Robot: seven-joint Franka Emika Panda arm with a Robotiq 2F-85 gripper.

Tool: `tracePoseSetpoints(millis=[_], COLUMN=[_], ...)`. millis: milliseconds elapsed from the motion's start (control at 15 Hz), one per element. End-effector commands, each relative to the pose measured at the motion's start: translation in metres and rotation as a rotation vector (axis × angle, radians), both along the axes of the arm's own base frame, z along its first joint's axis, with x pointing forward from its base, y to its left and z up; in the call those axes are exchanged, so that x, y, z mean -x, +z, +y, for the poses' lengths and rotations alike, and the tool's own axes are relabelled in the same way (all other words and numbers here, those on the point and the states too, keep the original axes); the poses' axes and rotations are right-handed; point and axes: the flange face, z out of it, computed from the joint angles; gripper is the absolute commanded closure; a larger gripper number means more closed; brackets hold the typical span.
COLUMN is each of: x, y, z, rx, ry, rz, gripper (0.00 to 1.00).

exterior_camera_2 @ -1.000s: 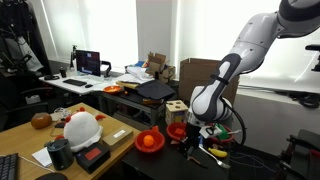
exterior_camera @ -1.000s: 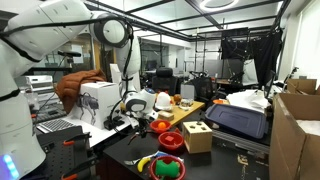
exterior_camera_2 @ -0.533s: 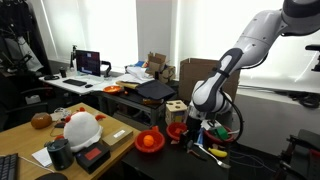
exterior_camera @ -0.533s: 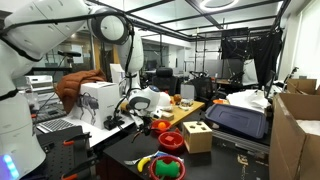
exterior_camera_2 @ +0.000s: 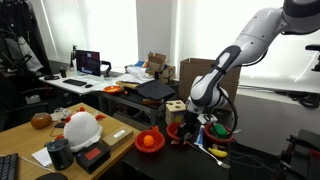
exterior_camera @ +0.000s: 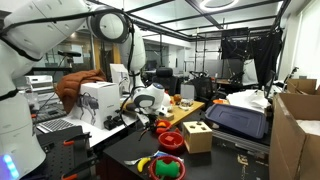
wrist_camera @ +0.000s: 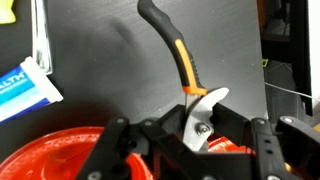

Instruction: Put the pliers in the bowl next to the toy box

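In the wrist view my gripper [wrist_camera: 197,118] is shut on the metal head of the pliers [wrist_camera: 175,60]. Their black and orange handles stick out over the dark table top. A red bowl [wrist_camera: 55,155] lies just below the jaws at the lower left. In both exterior views the gripper [exterior_camera: 143,119] [exterior_camera_2: 194,126] hangs low over the table beside that red bowl [exterior_camera: 172,140] [exterior_camera_2: 178,130]. The bowl stands next to the toy box [exterior_camera: 197,135] [exterior_camera_2: 176,107], a light wooden cube with holes in its top.
A blue and white packet [wrist_camera: 20,90] lies on the table at the left. A second red bowl [exterior_camera: 166,168] with a green thing stands nearer the table's front. An orange bowl [exterior_camera_2: 150,141], a white plush toy [exterior_camera_2: 80,128] and cardboard boxes [exterior_camera: 295,135] surround the work area.
The arm has lifted the pliers a little and shifted them slightly beside the red bowl and the toy box. The grip has stayed shut throughout.
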Motion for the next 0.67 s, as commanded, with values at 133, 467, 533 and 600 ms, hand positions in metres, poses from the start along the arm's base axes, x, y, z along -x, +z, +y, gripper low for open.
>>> tracePoseSetpoints(millis=[133, 467, 533, 600], x=[-0.010, -0.026, -0.029, -0.033], y=[0.028, 0.029, 0.027, 0.025], z=[-0.008, -0.013, -0.014, -0.014], rx=[0.039, 0.156, 0.184, 0.214], ry=[-0.067, -0.118, -0.129, -0.139], rz=[-0.059, -0.088, -0.092, -0.095], gripper=[0.91, 0.91, 0.91, 0.91])
